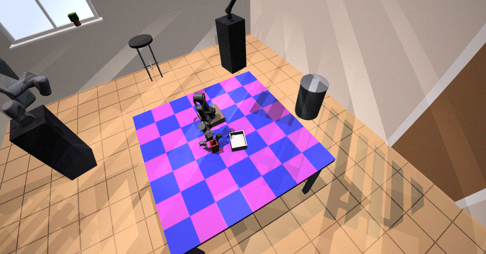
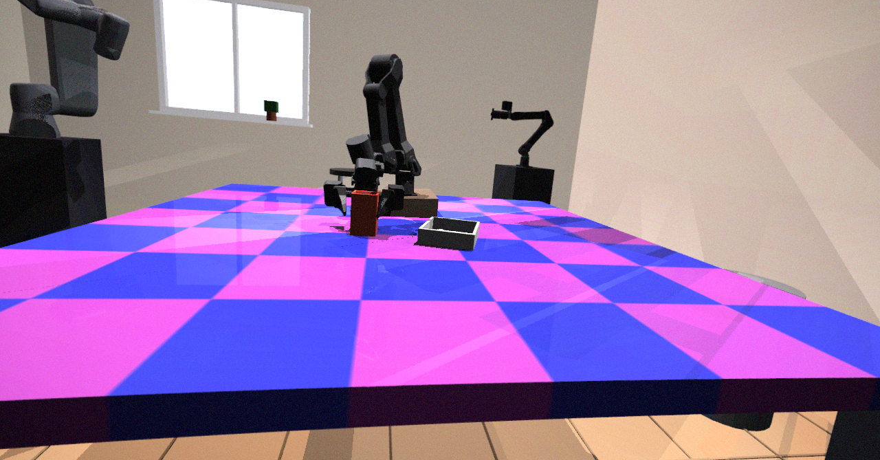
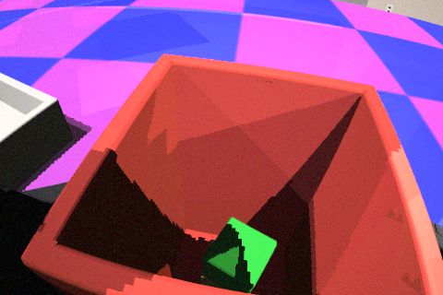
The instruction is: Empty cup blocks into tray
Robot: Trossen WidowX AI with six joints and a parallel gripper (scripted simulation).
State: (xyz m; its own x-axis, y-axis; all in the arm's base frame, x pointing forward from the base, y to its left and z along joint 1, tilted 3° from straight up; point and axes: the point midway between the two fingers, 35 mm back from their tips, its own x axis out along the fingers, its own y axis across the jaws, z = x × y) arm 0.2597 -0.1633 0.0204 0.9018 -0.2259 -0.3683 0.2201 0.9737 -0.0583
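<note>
The red cup (image 1: 213, 146) (image 2: 364, 213) (image 3: 268, 78) stands upright on the checkered table (image 1: 239, 181) (image 2: 443, 334) (image 3: 286, 37), with a green block (image 3: 240, 255) inside. The gripper (image 1: 210, 141) (image 2: 364, 203) has its fingers apart, one to the left and one to the right of the cup, not clamped on it. The shallow white tray (image 1: 238, 148) (image 2: 447, 238) (image 3: 34, 140) sits near the cup, to its right in the exterior view.

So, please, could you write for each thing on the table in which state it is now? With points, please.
Red cup (image 1: 213, 147) (image 2: 364, 214) (image 3: 235, 147): upright on the table, not tipped.
Green block (image 3: 260, 244): inside the cup.
Tray (image 1: 238, 140) (image 2: 447, 236) (image 3: 55, 122): right way up, beside the cup.
Gripper (image 1: 211, 142) (image 2: 363, 206): open, fingers on either side of the cup.
</note>
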